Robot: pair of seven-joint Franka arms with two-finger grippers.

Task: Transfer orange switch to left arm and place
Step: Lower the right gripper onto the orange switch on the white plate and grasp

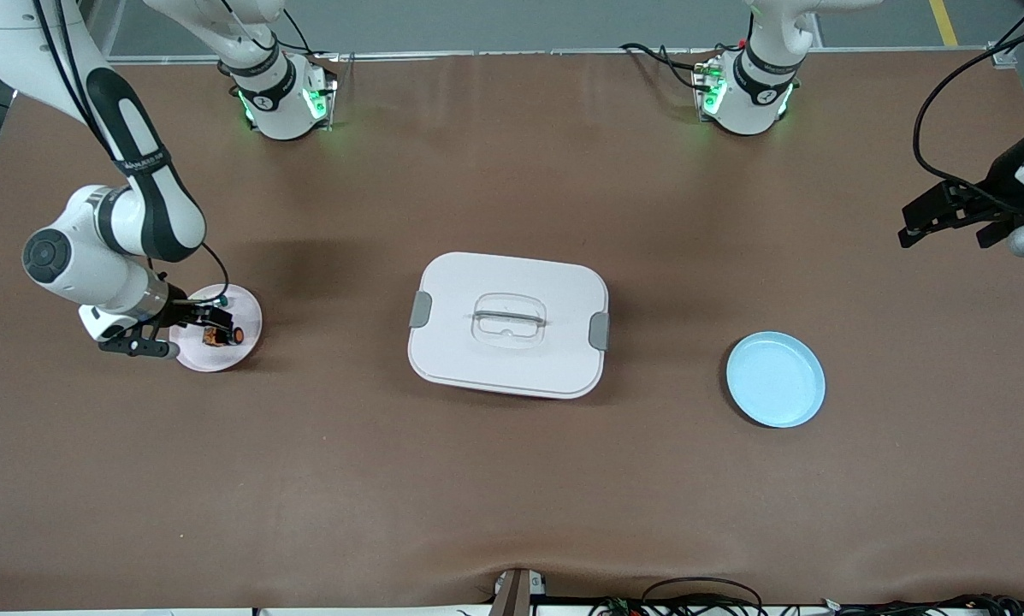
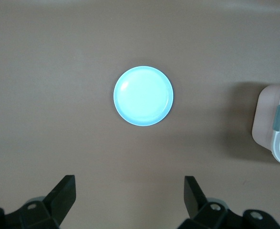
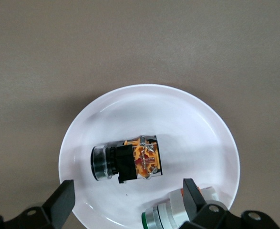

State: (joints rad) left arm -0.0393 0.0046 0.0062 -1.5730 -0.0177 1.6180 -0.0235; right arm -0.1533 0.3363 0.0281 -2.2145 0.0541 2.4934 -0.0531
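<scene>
The orange switch (image 1: 221, 336) lies on its side on a pink plate (image 1: 245, 315) toward the right arm's end of the table. In the right wrist view the switch (image 3: 128, 160) shows a black body, an orange part and a dark round cap. My right gripper (image 1: 188, 329) is low over that plate, open and empty (image 3: 128, 191), with the switch just ahead of its fingertips. The white box (image 1: 508, 323) stands in the middle of the table. My left gripper (image 1: 948, 229) waits up in the air at the left arm's end, open and empty (image 2: 129, 186).
A small white-and-green part (image 3: 178, 210) lies on the pink plate (image 3: 178, 109) beside the switch, close to one right fingertip. A blue plate (image 1: 775, 379) lies between the box and the left arm's end; the left wrist view shows this plate (image 2: 143, 96) and a box corner (image 2: 278, 124).
</scene>
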